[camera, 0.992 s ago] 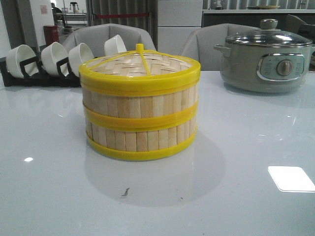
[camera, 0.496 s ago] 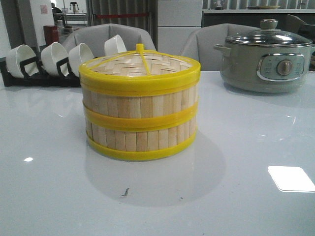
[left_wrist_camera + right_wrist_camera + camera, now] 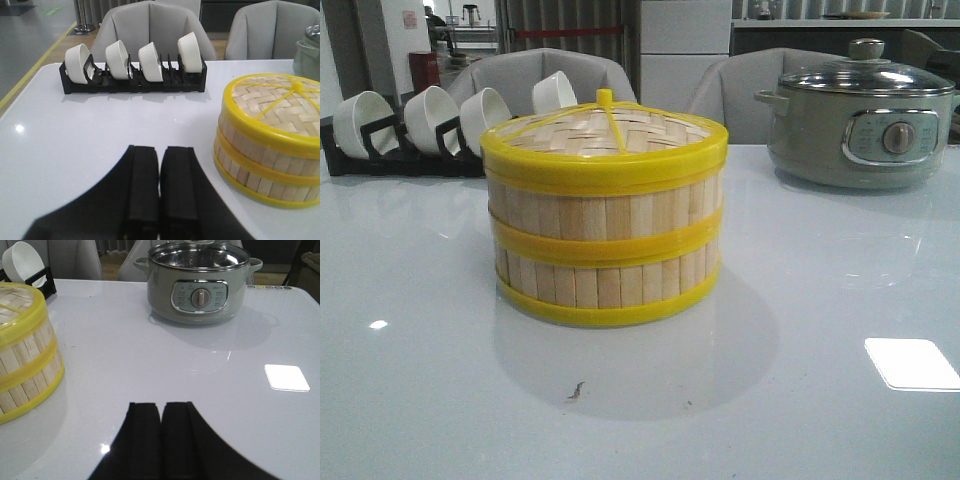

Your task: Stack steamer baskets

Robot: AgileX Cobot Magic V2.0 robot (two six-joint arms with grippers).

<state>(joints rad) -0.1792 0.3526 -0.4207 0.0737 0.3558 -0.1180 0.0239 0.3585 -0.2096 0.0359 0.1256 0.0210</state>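
Looks like I'm basically finishing here: both steamer baskets [image 3: 605, 235] are sitting stacked mid-table with the woven lid [image 3: 603, 132] on, and my left gripper [image 3: 160, 182] and right gripper [image 3: 161, 435] are hanging pinched closed, empty, beside the stack.

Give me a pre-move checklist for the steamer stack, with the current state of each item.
1. Two steamer baskets stacked, rims aligned: ok.
2. Lid seated on the top basket: ok.
3. Left hand shut, empty, apart from the stack: ok.
4. Right hand shut, empty, apart from the stack: ok.
5. Stack apart from the electric pot and the bowl rack: ok.
6. More baskets left to stack: none in view; beyond that, cannot tell.
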